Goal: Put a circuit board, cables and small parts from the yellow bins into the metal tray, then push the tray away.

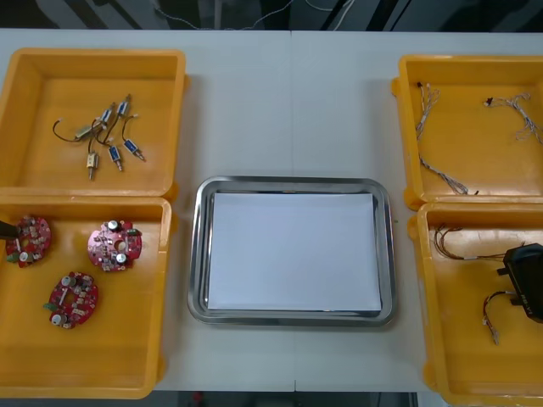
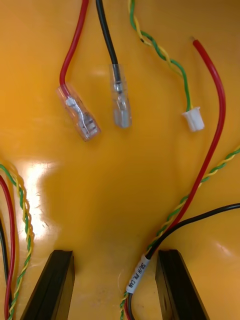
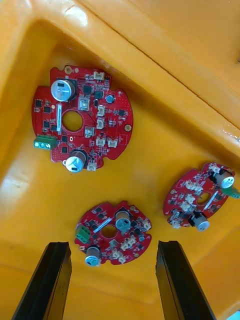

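Jaws wide apart and empty on your left gripper [image 3: 114, 246], a round red circuit board [image 3: 114, 232] between its fingertips, in the near-left yellow bin [image 1: 127, 373] at eight o'clock from the white-lined metal tray [image 1: 293, 185]. Your right gripper [image 2: 116, 254], equally open, has a white-labelled black cable [image 2: 137, 274] beside one finger, in the near-right yellow bin [image 1: 422, 297] at four o'clock.

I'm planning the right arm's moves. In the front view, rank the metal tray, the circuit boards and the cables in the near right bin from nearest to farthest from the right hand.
1. Cables: beside the right hand, in the near right bin.
2. Metal tray: table's middle, to its left.
3. Circuit boards: near left bin, under the left hand.
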Robot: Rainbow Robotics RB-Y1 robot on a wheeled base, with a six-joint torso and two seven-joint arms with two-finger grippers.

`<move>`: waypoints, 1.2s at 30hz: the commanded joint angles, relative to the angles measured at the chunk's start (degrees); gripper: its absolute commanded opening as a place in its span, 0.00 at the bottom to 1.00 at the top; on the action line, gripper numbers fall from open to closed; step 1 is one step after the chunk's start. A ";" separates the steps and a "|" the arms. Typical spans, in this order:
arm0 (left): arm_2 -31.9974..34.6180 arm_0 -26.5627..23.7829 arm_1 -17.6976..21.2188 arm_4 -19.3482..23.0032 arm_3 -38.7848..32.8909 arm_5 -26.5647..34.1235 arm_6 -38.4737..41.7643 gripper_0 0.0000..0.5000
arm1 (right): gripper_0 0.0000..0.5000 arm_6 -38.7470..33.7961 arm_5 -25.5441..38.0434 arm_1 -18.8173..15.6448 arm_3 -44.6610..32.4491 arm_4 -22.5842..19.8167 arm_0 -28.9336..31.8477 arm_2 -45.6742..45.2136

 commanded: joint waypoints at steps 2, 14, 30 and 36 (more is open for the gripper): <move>2.51 3.33 -3.32 -1.93 -2.30 -2.97 13.56 1.00 | 0.94 -0.82 -0.85 0.49 0.70 0.50 1.98 1.50; -1.45 7.02 -7.27 -10.80 -2.65 -5.08 18.74 1.00 | 0.00 -0.91 -0.85 0.49 0.70 -0.55 2.69 1.59; -3.82 12.39 -11.05 -10.89 -2.65 -11.14 21.12 1.00 | 0.00 -0.47 3.89 -1.35 -5.19 -2.05 2.69 -0.08; -4.79 13.79 -11.75 -11.33 -2.65 -13.16 21.29 1.00 | 0.00 -0.03 9.17 -3.37 -10.64 -2.40 2.42 -1.58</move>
